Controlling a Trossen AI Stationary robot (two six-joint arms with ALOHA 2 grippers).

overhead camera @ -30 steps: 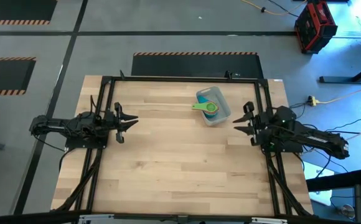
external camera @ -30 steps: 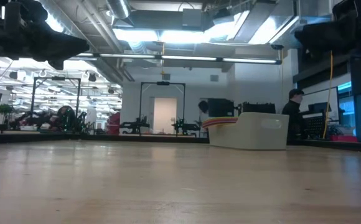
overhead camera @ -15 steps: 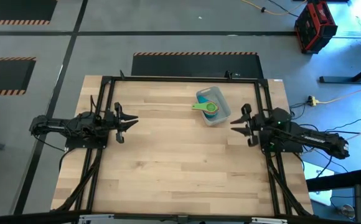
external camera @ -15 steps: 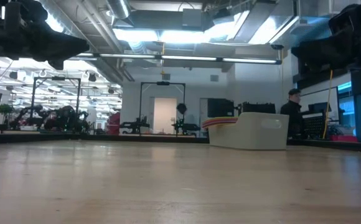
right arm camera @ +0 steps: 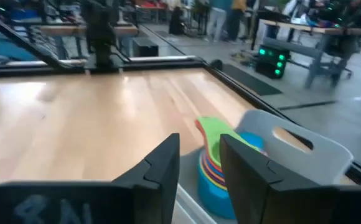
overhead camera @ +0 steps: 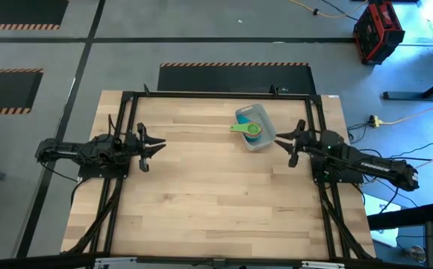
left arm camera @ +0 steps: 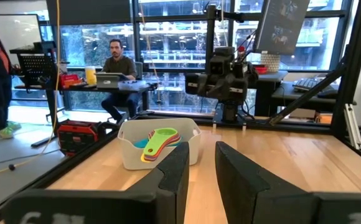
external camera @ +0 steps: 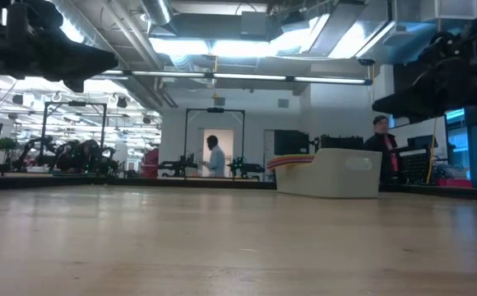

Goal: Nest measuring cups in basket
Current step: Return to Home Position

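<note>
The basket [overhead camera: 257,128], a translucent tub, stands on the table's far right part. Inside it sits a nested stack of measuring cups [overhead camera: 252,129], the green one on top and a light blue one at the bottom [right arm camera: 221,180]. Their handles [external camera: 292,160] stick out over the rim. My right gripper [overhead camera: 286,142] hovers open just right of the basket, pointing toward it and touching nothing [right arm camera: 199,165]. At the table's left side my left gripper [overhead camera: 154,146] hangs open, clear of the wood, with the basket [left arm camera: 159,149] far ahead of it.
A black frame [overhead camera: 216,95] runs around the table's far edge and sides. Bare wood [overhead camera: 209,194] spreads over the middle and near part. People stand and sit in the room beyond the table [external camera: 384,152].
My right gripper has come down a little and tipped from pointing upward to about level. Its fingers have swung toward the basket, with the gap between them unchanged. The basket and cups have stayed put.
</note>
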